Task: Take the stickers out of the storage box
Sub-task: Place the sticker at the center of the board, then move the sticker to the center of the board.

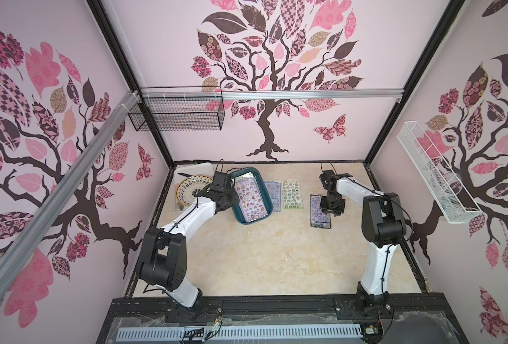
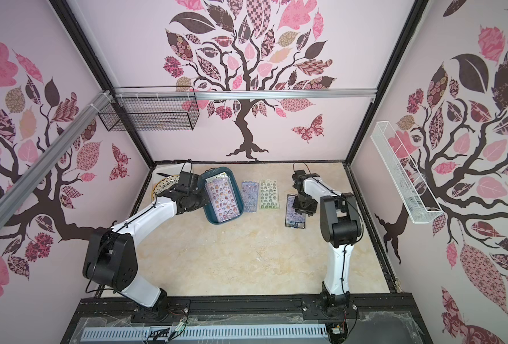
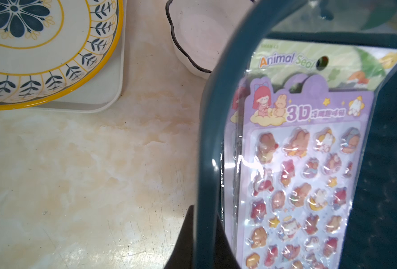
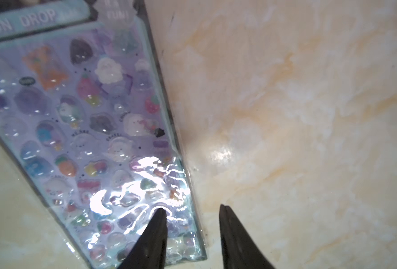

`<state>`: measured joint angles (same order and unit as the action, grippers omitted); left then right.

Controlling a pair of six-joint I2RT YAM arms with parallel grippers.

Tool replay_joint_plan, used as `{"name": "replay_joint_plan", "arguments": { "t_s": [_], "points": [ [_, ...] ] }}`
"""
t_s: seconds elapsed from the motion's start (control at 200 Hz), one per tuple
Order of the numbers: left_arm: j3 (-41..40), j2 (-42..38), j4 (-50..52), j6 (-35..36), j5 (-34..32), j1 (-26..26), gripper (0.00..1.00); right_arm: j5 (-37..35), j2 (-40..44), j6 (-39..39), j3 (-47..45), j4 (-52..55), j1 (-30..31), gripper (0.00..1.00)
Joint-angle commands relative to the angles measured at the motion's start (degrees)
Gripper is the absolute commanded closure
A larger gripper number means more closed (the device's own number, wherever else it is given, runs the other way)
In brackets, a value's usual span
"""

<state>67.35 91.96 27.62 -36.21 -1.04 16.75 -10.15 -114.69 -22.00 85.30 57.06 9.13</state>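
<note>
**A:** Where is the storage box (image 1: 237, 216)?

**B:** On the far left part of the table (image 1: 276, 262), beside a white tray (image 1: 202, 166) carrying a patterned plate (image 1: 191, 188). In the left wrist view a scalloped bowl (image 3: 193, 30) sits just beside its rim.

**A:** And the left gripper (image 3: 204, 216)?

**B:** Pinched tight on the box's left long wall, with one finger outside and one inside.

**A:** The stickers?

**B:** A stack lies in the box. A purple 3D sheet (image 3: 304, 177) is on top, with an Animal Seal sheet (image 3: 286, 59) peeking out beneath it. Three more lie flat on the table to the right. A blue sheet (image 1: 273, 193) is just beside the box, a green sheet (image 1: 292, 194) comes next, and a lilac sheet (image 1: 316, 219) lies apart, under the right arm's wrist.

**A:** Right gripper (image 4: 192, 208)?

**B:** Partly spread, holding nothing. One fingertip is over the lilac sheet's edge and the other over bare table. I cannot tell whether it touches.
</note>
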Motion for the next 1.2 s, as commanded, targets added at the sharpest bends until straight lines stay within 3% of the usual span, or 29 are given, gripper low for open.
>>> {"name": "replay_joint_plan", "arguments": {
  "t_s": [0.0,0.095,0.23,0.375,0.505,0.625,0.86,1.191],
  "points": [
    [1.4,-0.6,-2.1,-0.7,0.9,0.1,1.00,4.4,11.3,-4.2,-6.1,-4.7,-0.2,0.59],
    [1.3,-1.0,-2.1,-0.8,0.8,0.0,1.00,12.3,18.9,-8.6,-17.4,-12.8,-0.2,0.62],
    [0.9,-1.4,-2.6,-1.2,1.2,0.0,1.00,12.8,25.1,-12.4,-26.7,-16.8,0.4,0.62],
    [0.8,-1.7,-2.8,-1.8,2.3,0.2,1.00,14.5,25.7,-13.8,-31.2,-20.3,1.8,0.61],
    [0.4,-2.8,-2.9,-1.6,1.6,0.7,1.00,15.6,20.0,-12.9,-29.5,-21.5,2.2,0.63],
    [0.5,-3.1,-2.7,-1.4,1.3,0.9,1.00,10.4,15.2,-12.3,-27.3,-21.2,2.3,0.64],
    [0.6,-3.2,-2.8,-1.7,1.8,0.9,1.00,6.7,9.6,-11.8,-22.7,-21.4,2.6,0.64],
    [0.7,-3.6,-2.7,-1.6,1.6,0.9,1.00,7.4,2.1,-11.9,-12.9,-18.6,2.6,0.64]
  ]
}}
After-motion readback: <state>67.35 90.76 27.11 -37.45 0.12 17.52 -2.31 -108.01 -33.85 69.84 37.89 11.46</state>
